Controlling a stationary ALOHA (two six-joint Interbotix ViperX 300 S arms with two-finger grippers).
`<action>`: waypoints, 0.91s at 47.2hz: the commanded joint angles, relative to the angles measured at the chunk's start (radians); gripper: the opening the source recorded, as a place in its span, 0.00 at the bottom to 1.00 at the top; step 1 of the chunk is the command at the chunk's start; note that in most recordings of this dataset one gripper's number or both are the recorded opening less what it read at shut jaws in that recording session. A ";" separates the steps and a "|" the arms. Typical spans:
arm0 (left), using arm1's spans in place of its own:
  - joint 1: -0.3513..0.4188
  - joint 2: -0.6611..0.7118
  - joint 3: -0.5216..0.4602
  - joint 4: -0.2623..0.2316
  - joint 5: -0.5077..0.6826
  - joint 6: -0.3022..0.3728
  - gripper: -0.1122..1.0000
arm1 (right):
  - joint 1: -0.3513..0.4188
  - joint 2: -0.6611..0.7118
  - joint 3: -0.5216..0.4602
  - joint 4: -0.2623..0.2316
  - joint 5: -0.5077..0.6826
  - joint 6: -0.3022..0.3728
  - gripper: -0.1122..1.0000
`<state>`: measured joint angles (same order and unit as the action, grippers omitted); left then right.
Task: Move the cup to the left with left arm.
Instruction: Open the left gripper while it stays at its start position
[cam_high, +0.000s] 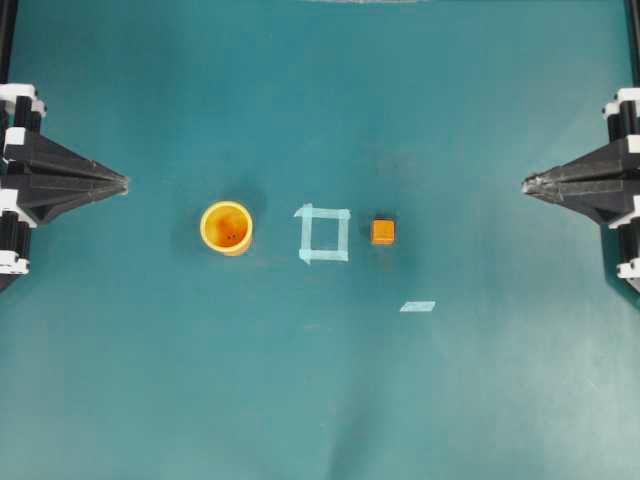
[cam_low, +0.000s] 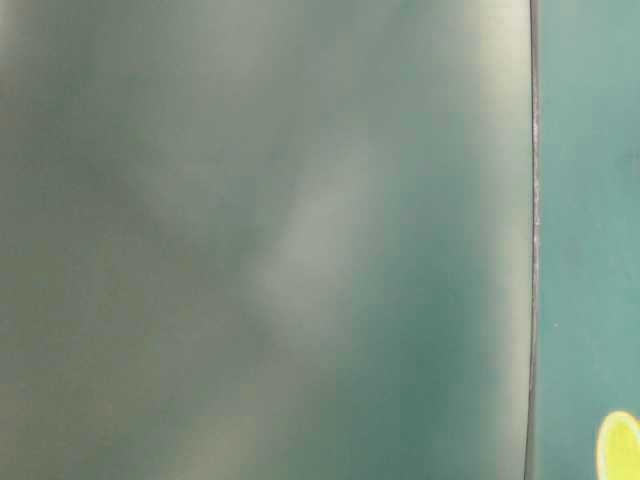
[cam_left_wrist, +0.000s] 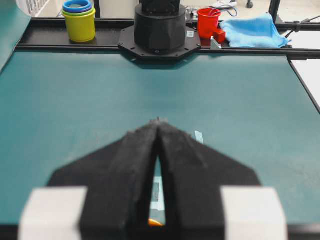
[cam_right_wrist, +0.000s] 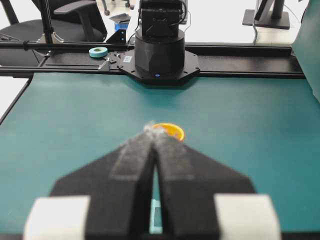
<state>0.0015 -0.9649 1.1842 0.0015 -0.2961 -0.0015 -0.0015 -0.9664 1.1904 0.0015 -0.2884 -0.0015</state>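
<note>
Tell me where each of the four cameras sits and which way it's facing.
Overhead: above, looking straight down on the table, cup, tape square and cube; both shut grippers at the edges.
Table-level: low, mostly blurred; only a yellow rim at its corner, no robot.
Left wrist: behind the left gripper, facing the opposite arm's base.
Right wrist: behind the right gripper, facing the cup.
Shared: the cup, overhead and right wrist.

A teal tabletop carries a square outlined in pale tape, roughly midway between the two hands. Just beside its right edge, on the right hand's side, sits a small orange cube. A short loose strip of pale tape lies near the cube, apart from it, also nearer the right hand.
</note>
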 joint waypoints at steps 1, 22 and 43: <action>-0.008 0.011 -0.021 0.020 0.031 0.018 0.10 | 0.000 0.012 -0.040 0.002 -0.003 0.005 0.09; -0.006 0.012 -0.023 0.018 0.109 0.041 0.10 | 0.000 0.023 -0.067 0.002 0.041 0.006 0.10; -0.006 0.012 -0.023 0.018 0.149 0.023 0.58 | -0.002 0.023 -0.075 0.002 0.052 -0.002 0.10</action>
<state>-0.0031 -0.9618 1.1827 0.0184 -0.1488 0.0245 -0.0015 -0.9465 1.1505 0.0015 -0.2408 -0.0015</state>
